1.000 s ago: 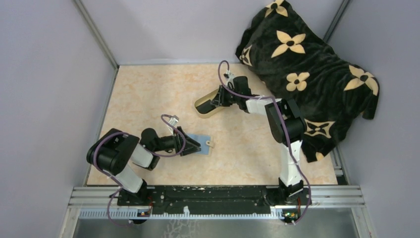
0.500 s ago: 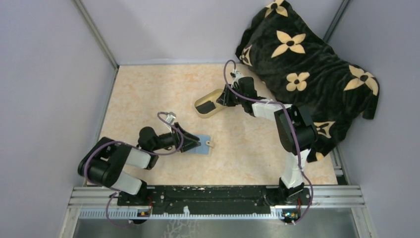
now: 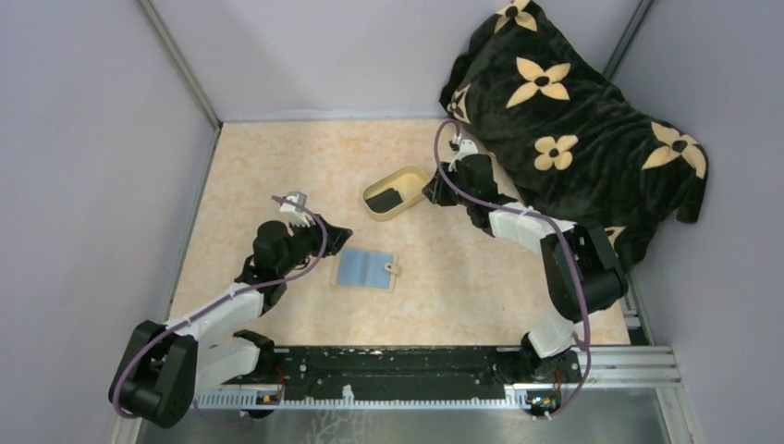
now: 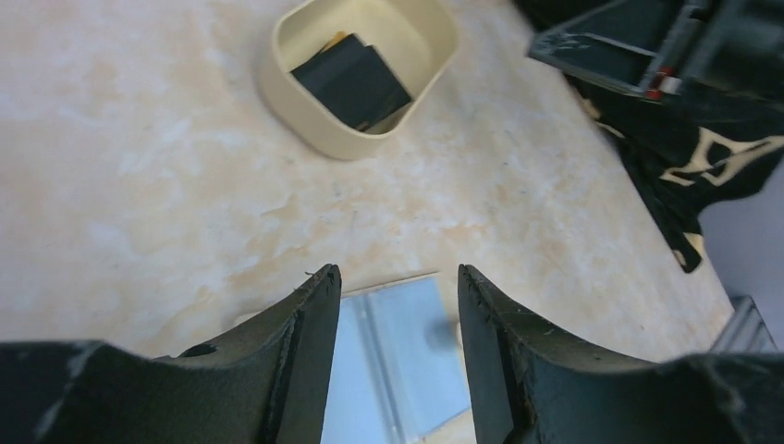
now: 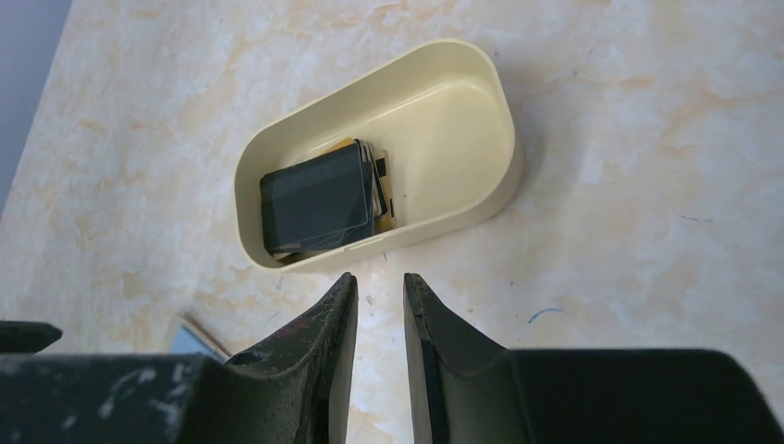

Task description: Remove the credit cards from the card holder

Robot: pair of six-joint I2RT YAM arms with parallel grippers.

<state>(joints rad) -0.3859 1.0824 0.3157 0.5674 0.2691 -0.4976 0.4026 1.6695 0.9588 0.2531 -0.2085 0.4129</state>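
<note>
Top external view: my left fingers (image 4: 305,342) have pulled back off the card holder (image 3: 363,269), now open mid-worktop (image 3: 277,166), and my right fingers (image 5: 324,351) have left the dish (image 5: 444,222). Both pairs are apart, empty. One holder, one dish, credit cards (image 5: 314,208) stacked inside, at least two; unloading looks finished

The top camera is looking steeply down from above and behind the arm bases, taking in the whole counter (image 3: 277,166) from afar. The left wrist camera is sitting low and close, facing forward past the left hand's fingers (image 4: 296,370) toward the cream dish (image 4: 296,116), with the card holder (image 4: 407,342) right beneath. The right wrist camera is looking down past the right hand's fingers (image 5: 319,370), nearer to that dish. All three are sharing the dish; the top and left wrist views are also sharing the card holder.
</note>
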